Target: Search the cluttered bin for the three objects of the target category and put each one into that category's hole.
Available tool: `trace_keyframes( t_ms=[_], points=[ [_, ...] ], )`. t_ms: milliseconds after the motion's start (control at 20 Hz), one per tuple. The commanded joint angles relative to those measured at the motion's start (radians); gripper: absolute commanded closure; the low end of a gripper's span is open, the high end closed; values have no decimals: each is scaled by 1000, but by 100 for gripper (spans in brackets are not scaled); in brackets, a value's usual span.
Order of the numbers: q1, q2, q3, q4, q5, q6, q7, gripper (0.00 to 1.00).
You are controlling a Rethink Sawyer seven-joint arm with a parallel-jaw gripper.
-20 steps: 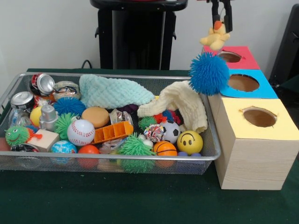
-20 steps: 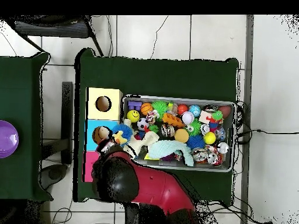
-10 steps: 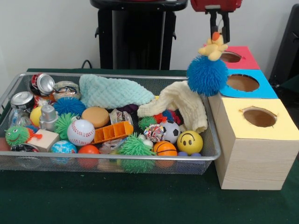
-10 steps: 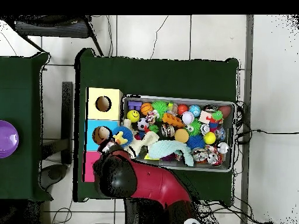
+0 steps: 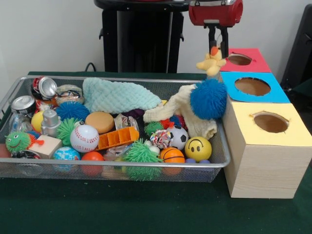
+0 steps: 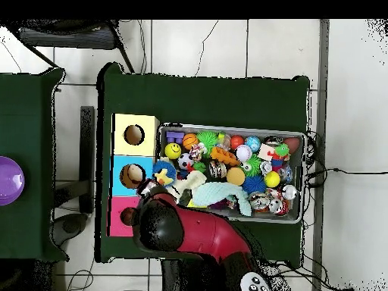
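My gripper (image 5: 218,48) hangs over the bin's right end, shut on a small yellow plush duck (image 5: 209,62). A blue spiky ball (image 5: 208,99) dangles just under the duck, in front of the cream cloth (image 5: 184,103) and beside the blue box (image 5: 253,87). The red box (image 5: 242,59) with its hole lies right behind the gripper. The yellow box (image 5: 270,123) is nearest the camera. From above, the duck (image 6: 162,179) and blue ball (image 6: 168,170) sit at the bin's left end, and the arm (image 6: 178,231) hides the gripper.
The wire bin (image 5: 117,165) holds several balls, spiky toys, crushed cans (image 5: 44,87), a mint cloth (image 5: 117,96), a baseball (image 5: 84,138) and a smiley ball (image 5: 198,148). Green cloth covers the table (image 5: 122,209). A purple bowl (image 6: 9,180) rests on a side table.
The gripper has come down and shifted left, away from the red hole toward the bin. The duck and blue ball moved with it, and the ball now hangs lower by the cream cloth.
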Motion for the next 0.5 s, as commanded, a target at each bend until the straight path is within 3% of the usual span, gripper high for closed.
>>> trace_keyframes(
  t_ms=[50,500],
  points=[
    [-23,42,-33,-122,-57,-12,41,100],
    [8,37,-27,-15,-28,-11,123,100]
  ],
)
